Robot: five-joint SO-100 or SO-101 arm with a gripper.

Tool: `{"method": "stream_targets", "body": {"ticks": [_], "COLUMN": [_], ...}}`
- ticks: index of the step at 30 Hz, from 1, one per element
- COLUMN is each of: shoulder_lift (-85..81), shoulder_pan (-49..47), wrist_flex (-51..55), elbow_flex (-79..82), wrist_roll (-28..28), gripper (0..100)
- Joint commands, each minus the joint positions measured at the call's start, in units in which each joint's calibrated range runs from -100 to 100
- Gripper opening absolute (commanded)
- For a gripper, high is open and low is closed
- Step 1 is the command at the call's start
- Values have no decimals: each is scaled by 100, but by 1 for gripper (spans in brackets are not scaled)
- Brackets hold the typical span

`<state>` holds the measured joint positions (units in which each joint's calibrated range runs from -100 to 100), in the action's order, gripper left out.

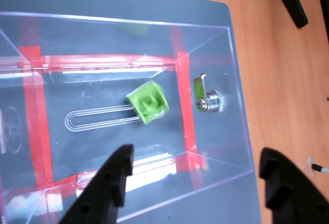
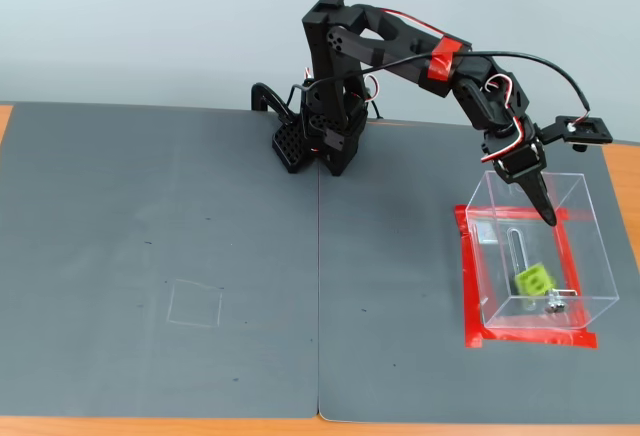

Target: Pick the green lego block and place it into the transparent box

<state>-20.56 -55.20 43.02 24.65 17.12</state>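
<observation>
One green lego block (image 2: 534, 279), lying tilted on the floor of the transparent box (image 2: 590, 291), directly below the gripper (image 1: 193, 183) and clear of it. In the wrist view the block (image 1: 147, 101) rests at the end of the slot (image 1: 97, 118) in the box floor, beside the small metal piece (image 1: 207, 97) on the near wall.

One gripper, spread wide, holding nothing; both black fingers (image 1: 114, 175) frame the lower edge of the wrist view, the box rim passing between and beneath them.

Step in hand, as judged: release looks complete, so what remains is withdrawal. To do it well, lift straight up before swinging away, keeping the lower fingertip (image 2: 547, 218) off the clear wall so the box is not dragged across its red tape (image 2: 470, 286) border.

One arm (image 2: 400, 51), reaching out from its base (image 2: 315, 136) at the back of the grey mat (image 2: 160, 226), shoulder and elbow extended sideways, wrist bent steeply downward, one finger dipping just inside the box's open top, the wrist camera held out to the side.
</observation>
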Motion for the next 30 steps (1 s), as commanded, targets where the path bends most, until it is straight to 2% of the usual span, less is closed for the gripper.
{"method": "stream_targets", "body": {"ticks": [1,5,12,18,30], "shoulder_lift": [-68,-85,-627,-1967,-4790], "shoulder_pan": [25,70,331,809,2010], "wrist_flex": [-31,-31,-31,-40,-48], "elbow_flex": [-281,-281,72,1130,3419], "wrist_roll": [15,15,15,-21,-47], "gripper": [28,27,14,6,2]}}
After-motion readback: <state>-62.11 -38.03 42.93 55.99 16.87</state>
